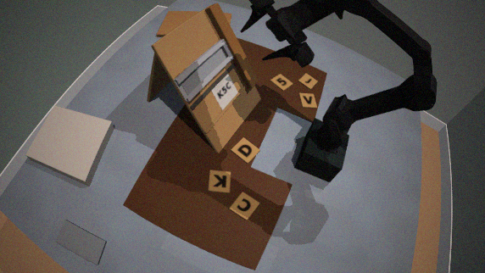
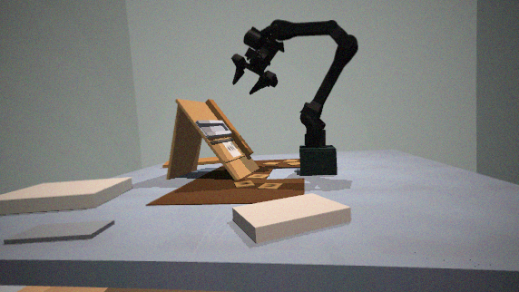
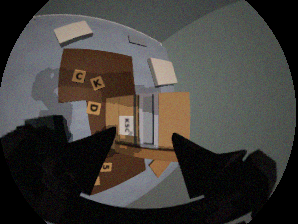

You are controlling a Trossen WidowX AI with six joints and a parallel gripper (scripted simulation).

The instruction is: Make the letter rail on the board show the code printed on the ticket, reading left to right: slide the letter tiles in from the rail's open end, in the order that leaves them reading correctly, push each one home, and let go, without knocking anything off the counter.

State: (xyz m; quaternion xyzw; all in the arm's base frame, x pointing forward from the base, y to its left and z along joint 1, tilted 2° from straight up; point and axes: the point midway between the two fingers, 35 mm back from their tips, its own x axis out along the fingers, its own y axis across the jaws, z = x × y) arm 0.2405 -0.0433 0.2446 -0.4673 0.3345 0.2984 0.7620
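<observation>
The tilted board (image 1: pixel 182 47) (image 2: pixel 192 108) (image 3: pixel 175 112) carries a grey letter rail (image 1: pixel 199 62) (image 2: pixel 210 121) with no tile visible in it. The ticket (image 1: pixel 225 91) (image 2: pixel 233 149) (image 3: pixel 126 125) below it reads K5C. Tiles K (image 1: pixel 220 181) (image 3: pixel 97 83), C (image 1: pixel 244 205) (image 3: pixel 78 76) and D (image 1: pixel 245 150) (image 3: pixel 93 108) lie flat in front of the board. Tiles 5 (image 1: pixel 281 81) (image 3: pixel 106 167), J (image 1: pixel 308 80) and V (image 1: pixel 309 100) lie on the other side. My gripper (image 1: pixel 253 45) (image 2: pixel 242 89) (image 3: pixel 144 133) is open and empty, high above the board.
A brown mat (image 1: pixel 170 182) (image 3: pixel 70 60) lies under the tiles. Pale blocks (image 1: pixel 69 142) (image 2: pixel 290 215) (image 3: pixel 162 71) and a thin grey plate (image 1: pixel 81 242) (image 2: pixel 59 231) lie on the counter. An orange-brown piece (image 1: pixel 170 23) lies behind the board.
</observation>
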